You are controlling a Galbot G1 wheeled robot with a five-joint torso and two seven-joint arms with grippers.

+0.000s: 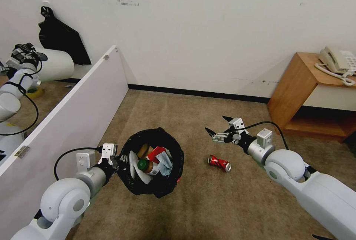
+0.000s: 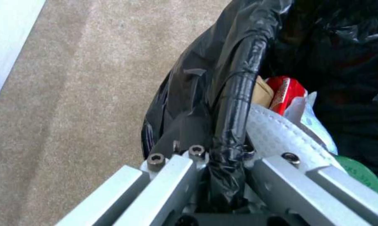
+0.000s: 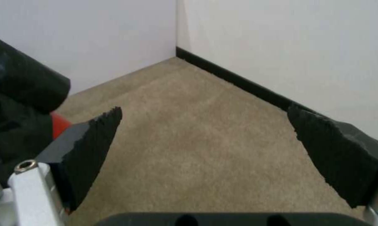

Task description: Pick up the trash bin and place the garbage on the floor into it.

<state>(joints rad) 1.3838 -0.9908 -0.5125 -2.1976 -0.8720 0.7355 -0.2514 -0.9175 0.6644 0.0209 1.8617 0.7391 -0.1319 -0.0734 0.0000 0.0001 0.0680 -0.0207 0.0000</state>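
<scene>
A beige carpeted floor (image 1: 222, 203) w/ black baseboard runs to the white wall; a white partition panel (image 1: 74, 117) closes off the robot's left, a wooden side table (image 1: 296, 80) w/ a phone (image 1: 339, 62) stands far right. The trash bin (image 1: 155, 160), black-bag lined, hangs just off the carpet at centre-left, carried there by the left arm, apparently so litter can be dropped in w/o the robot reaching far. Left pincer (image 1: 118, 158) is clenched on the bin's rim: in the left wrist view the fingers (image 2: 176, 175) pinch the bag-wrapped lip (image 2: 235, 103) from both sides, bag film bunched between them. The bin is already well filled: white slipper (image 2: 276, 138) against the near wall, green bottle cap (image 1: 143, 165), red carton (image 1: 157, 153), brown cardboard (image 2: 262, 92), pale-blue mask (image 1: 165, 162). One piece of garbage is left out, a crushed red can (image 1: 219, 163) lying on its side on the carpet just right of the bin. Right pincer (image 1: 218, 127) hovers above and beyond the can, not touching it, released wide and holding nothing; the right wrist view shows its two ridged black pads (image 3: 93, 141) spread far apart over bare carpet, the bin's bag and a sliver of red at the frame's edge. By the look of it, the can is the last pick.
</scene>
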